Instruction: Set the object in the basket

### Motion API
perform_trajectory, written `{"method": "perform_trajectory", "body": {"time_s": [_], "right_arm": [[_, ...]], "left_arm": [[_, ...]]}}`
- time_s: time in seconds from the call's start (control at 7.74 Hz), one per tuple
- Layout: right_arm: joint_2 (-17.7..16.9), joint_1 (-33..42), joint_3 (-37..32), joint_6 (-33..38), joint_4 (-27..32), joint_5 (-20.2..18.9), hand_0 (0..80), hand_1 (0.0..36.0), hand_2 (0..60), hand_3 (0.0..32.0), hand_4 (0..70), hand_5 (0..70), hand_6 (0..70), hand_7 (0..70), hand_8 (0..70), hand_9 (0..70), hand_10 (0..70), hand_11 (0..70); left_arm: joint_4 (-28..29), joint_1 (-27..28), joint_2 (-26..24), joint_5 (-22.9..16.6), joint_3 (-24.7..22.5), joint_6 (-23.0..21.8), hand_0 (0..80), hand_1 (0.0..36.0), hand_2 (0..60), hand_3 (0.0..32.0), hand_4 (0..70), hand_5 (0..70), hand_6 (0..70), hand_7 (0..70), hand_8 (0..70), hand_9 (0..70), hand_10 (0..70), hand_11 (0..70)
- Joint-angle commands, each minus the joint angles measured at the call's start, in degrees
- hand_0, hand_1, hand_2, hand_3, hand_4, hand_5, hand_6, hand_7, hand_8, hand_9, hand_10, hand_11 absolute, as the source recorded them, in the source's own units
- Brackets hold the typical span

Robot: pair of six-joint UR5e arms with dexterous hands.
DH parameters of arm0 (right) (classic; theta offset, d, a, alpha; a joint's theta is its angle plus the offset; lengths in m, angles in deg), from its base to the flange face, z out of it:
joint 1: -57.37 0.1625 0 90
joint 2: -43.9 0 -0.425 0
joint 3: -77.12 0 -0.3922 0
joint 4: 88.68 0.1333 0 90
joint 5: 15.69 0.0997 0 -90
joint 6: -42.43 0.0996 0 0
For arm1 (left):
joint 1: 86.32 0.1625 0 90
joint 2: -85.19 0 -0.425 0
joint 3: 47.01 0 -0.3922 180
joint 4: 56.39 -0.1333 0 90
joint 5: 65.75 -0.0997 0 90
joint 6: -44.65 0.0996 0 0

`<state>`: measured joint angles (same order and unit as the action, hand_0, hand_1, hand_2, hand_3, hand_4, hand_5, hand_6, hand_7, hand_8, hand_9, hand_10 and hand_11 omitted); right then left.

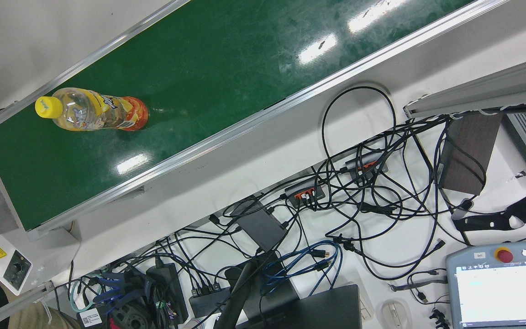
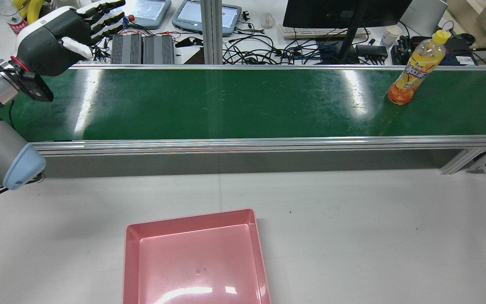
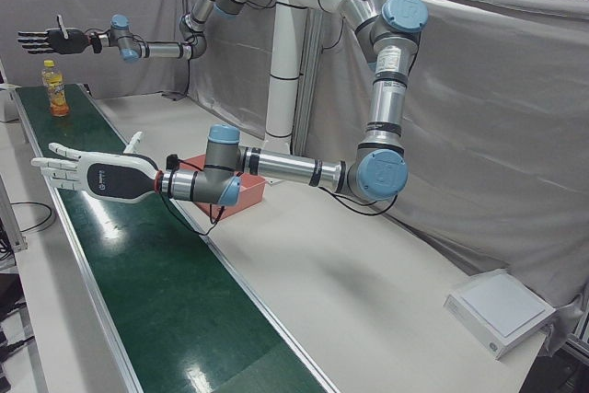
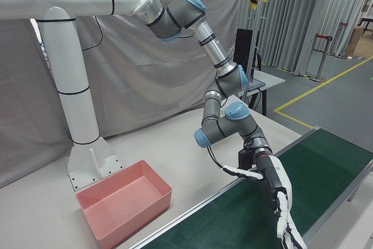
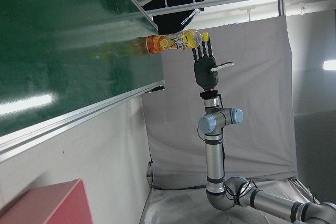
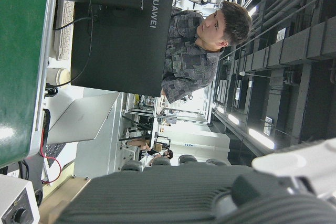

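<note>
Belt [image 2: 226,101] is bare apart from the bottle [image 2: 414,69]: upright, yellow cap, orange label, at the belt's far right end in the rear view, nearer its back rail. Nothing stands on the belt between it and my left hand.

Pink basket [image 2: 192,223] sits on the white table on the robot's side of the belt, about level with the belt's middle, and is empty.

Behind the belt, on the operators' side, are a cable tangle [image 1: 359,192], a monitor [image 2: 344,12] and a teach pendant [image 1: 505,283]. All are off the belt.

View differences:
- The rear view shows only my left hand [image 2: 57,40], which is above the belt's left end and well apart from the bottle.
- The left-front view also catches my right hand [image 3: 46,40], raised past the belt's bottle end, higher than the bottle and apart from it.
- The left hand view lines the bottle up in front of that hand.
- The right hand view shows the monitor and a person [image 6: 194,51], no bottle.

Both hands are flat with fingers straight and spread. They grip nothing and touch nothing.
</note>
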<state>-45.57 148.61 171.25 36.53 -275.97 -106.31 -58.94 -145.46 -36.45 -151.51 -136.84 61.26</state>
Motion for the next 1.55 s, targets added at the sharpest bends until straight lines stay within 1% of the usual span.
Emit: {"method": "perform_trajectory", "body": {"time_s": [0.0, 0.13, 0.39, 0.9, 1.42], "right_arm": [[0.00, 0.00, 0.00, 0.02, 0.00, 0.00, 0.0, 0.0, 0.0, 0.0, 0.0, 0.0, 0.0, 0.0, 0.0, 0.0, 0.0, 0.0], [0.00, 0.00, 0.00, 0.02, 0.00, 0.00, 0.0, 0.0, 0.0, 0.0, 0.0, 0.0, 0.0, 0.0, 0.0, 0.0, 0.0, 0.0], [0.00, 0.00, 0.00, 0.02, -0.09, 0.00, 0.0, 0.0, 0.0, 0.0, 0.0, 0.0, 0.0, 0.0, 0.0, 0.0, 0.0, 0.0], [0.00, 0.00, 0.00, 0.02, 0.00, 0.00, 0.0, 0.0, 0.0, 0.0, 0.0, 0.0, 0.0, 0.0, 0.0, 0.0, 0.0, 0.0], [0.00, 0.00, 0.00, 0.02, 0.00, 0.00, 0.0, 0.0, 0.0, 0.0, 0.0, 0.0, 0.0, 0.0, 0.0, 0.0, 0.0, 0.0]], "left_arm": [[0.00, -0.09, 0.00, -0.02, 0.00, 0.00, 52.3, 3.2, 0.0, 2.8, 13.3, 12.5, 0.4, 0.0, 6.2, 6.7, 4.8, 7.9], [0.00, 0.00, 0.00, 0.07, 0.00, 0.00, 52.2, 3.2, 0.0, 3.0, 13.5, 12.7, 0.4, 0.0, 6.1, 6.6, 4.7, 7.9], [0.00, 0.00, 0.00, 0.07, 0.00, 0.00, 52.0, 3.7, 0.0, 2.2, 13.6, 13.2, 0.6, 0.0, 6.1, 6.8, 4.9, 8.2], [0.00, 0.08, 0.00, 0.07, 0.00, 0.00, 52.3, 3.5, 0.0, 2.4, 13.8, 12.6, 0.5, 0.0, 6.0, 6.5, 4.9, 8.1], [-0.09, 0.08, 0.00, 0.07, 0.00, 0.00, 52.1, 3.1, 0.0, 1.8, 13.8, 13.2, 0.7, 0.0, 6.3, 7.0, 5.2, 8.5]]}}
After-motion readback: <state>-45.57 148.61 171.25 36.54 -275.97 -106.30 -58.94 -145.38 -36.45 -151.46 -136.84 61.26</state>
